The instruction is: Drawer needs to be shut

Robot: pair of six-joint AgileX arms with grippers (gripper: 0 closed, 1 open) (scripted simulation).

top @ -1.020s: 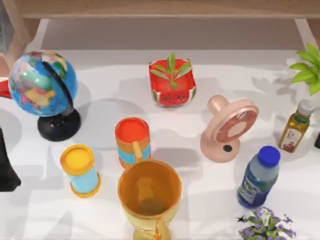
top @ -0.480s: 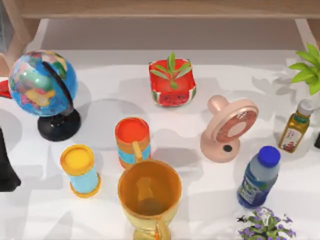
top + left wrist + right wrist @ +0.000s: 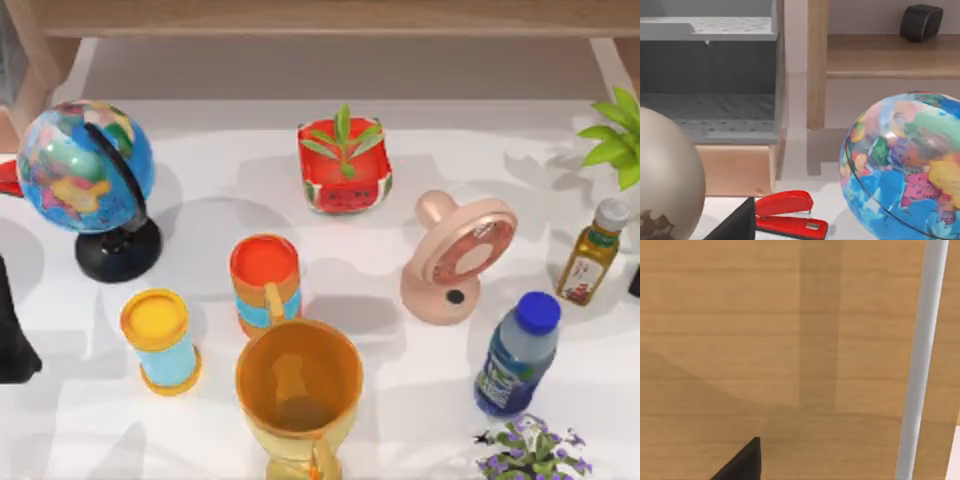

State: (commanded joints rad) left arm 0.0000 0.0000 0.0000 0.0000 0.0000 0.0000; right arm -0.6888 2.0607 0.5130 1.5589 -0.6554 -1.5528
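Nearest to you on the bench [image 3: 420,400], at its front edge, stands a large yellow goblet [image 3: 298,392], with a purple flowering plant [image 3: 532,452] off to the right. Just behind come a yellow-lidded blue can [image 3: 160,340], an orange mug [image 3: 265,284] and a blue-capped bottle [image 3: 517,354]. Farther back you have a pink fan [image 3: 457,257], an oil bottle [image 3: 591,252], a watermelon-shaped planter [image 3: 344,166] and the globe [image 3: 86,170] at the left.

Your left arm [image 3: 12,335] sits at the bench's left edge; a dark tip of the left end effector [image 3: 735,225] shows in its wrist view, and you cannot tell whether it is released or clenched. Past it lie a red stapler [image 3: 790,214] and the globe, and beyond those the grey drawer [image 3: 710,75] (standing pulled out of its wooden cabinet [image 3: 737,169]).

The right end effector [image 3: 742,462] faces a wooden panel [image 3: 765,340]; its state cannot be told either.
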